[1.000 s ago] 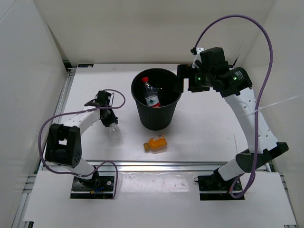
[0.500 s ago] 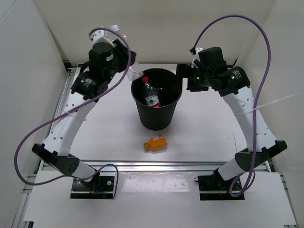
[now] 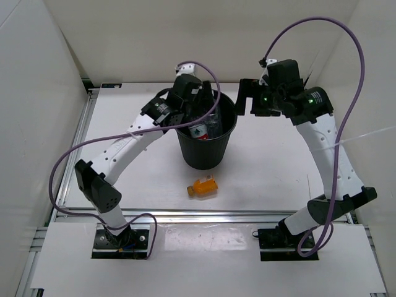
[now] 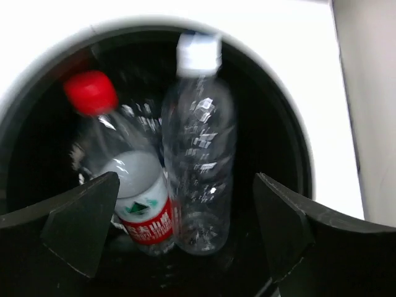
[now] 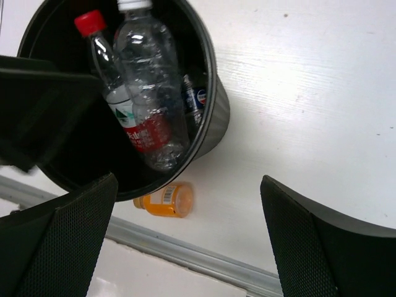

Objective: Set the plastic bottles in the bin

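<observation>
Left gripper hangs over the mouth of the bin, jaws spread wide and holding nothing. The white-cap bottle leans loose inside the bin, beside the red-cap bottle. Right gripper, equally wide and empty, sits above the bin's right rim; the orange bottle lies on the table near the bin's front.

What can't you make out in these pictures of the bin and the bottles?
1. Floor of the round black plastic bin: overhead, the left arm covers much of its mouth; in both wrist views the clear red-capped bottle and clear white-capped bottle block it.
2. Blue-labelled clear bottle: right wrist view, only a sliver shows behind the white-capped bottle.
3. Label print on the small orange bottle: too small, overhead and right wrist views.
</observation>
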### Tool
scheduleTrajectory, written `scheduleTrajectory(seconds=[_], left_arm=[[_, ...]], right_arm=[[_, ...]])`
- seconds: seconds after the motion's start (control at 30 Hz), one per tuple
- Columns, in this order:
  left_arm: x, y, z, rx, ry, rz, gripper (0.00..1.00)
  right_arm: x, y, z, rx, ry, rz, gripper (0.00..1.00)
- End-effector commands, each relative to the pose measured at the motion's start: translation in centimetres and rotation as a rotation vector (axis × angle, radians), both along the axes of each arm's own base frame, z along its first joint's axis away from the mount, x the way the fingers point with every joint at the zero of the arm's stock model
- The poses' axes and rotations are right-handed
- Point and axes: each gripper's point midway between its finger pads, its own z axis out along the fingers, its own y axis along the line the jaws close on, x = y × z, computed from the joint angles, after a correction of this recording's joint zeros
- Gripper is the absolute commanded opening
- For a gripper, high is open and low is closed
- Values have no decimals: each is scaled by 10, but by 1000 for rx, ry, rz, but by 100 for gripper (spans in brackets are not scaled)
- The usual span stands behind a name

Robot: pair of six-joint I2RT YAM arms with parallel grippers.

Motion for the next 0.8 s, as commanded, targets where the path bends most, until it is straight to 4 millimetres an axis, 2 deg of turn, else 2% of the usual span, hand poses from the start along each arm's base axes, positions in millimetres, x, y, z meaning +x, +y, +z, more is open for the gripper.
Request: scheduleTrajectory(seconds=[0.0,0.03,0.07,0.1,0.13,0.17,0.2,0.23,0.27,0.3,0.33,0.37,0.4,0.43,0.47,0.5,0.53,0.57,0.6,0.63,0.67,0.7,0.73,0.77], left_arm=[[-6,43,115,-83,-243,116,100],[-14,61,140,-101,-297,158,100],[-14,88,147,-81,-333,283,100],[-18,106,151,-115,-342,385,100],[-33,139,165,-155,-378,484,100],[-39,166,158,-136,-389,591,100],[-41,179,116,-62,-337,623,100],[-54,213,114,-103,-342,701,100],[-60,221,94,-101,-301,700,100],[-67,234,52,-40,-231,734,100],[-77,246,35,-113,-190,813,100],[-103,275,11,-85,-118,901,100],[-119,290,-25,-56,-43,971,100],[-133,300,-42,-72,-3,1026,100],[-148,312,-49,-136,-4,1084,100],[-159,313,-64,-142,37,1084,100],[-169,315,-90,-126,80,1093,100],[-177,313,-96,-191,94,1083,100],[-186,312,-116,-180,137,1088,100],[-191,312,-122,-203,152,1099,100],[-195,311,-125,-249,157,1117,100],[-199,310,-136,-253,179,1122,100],[-204,312,-144,-233,201,1136,100],[-208,310,-150,-250,221,1145,100]], right_arm=[[-7,-13,14,34,-40,-30,100],[-10,-10,17,38,-55,3,100],[-13,-5,14,53,-38,30,100],[-21,3,21,94,-45,90,100],[-28,11,38,138,-85,152,100],[-32,19,48,153,-124,229,100],[-39,29,59,180,-153,300,100],[-50,40,71,214,-178,381,100],[-73,62,86,286,-182,540,100],[-83,74,84,294,-174,615,100],[-90,88,80,284,-171,676,100],[-121,114,70,254,-147,796,100],[-132,127,55,209,-125,843,100],[-133,140,31,114,-115,866,100],[-167,161,13,70,-95,982,100],[-177,169,-13,-2,-62,1025,100],[-182,169,-41,-93,-38,1033,100],[-184,171,-64,-209,-64,1036,100],[-184,170,-85,-275,-48,1023,100],[-195,160,-129,-391,19,1055,100],[-200,154,-153,-483,30,1111,100],[-184,142,-169,-625,-25,1036,100],[-185,136,-188,-718,-45,1023,100],[-181,122,-214,-806,-13,1008,99]])
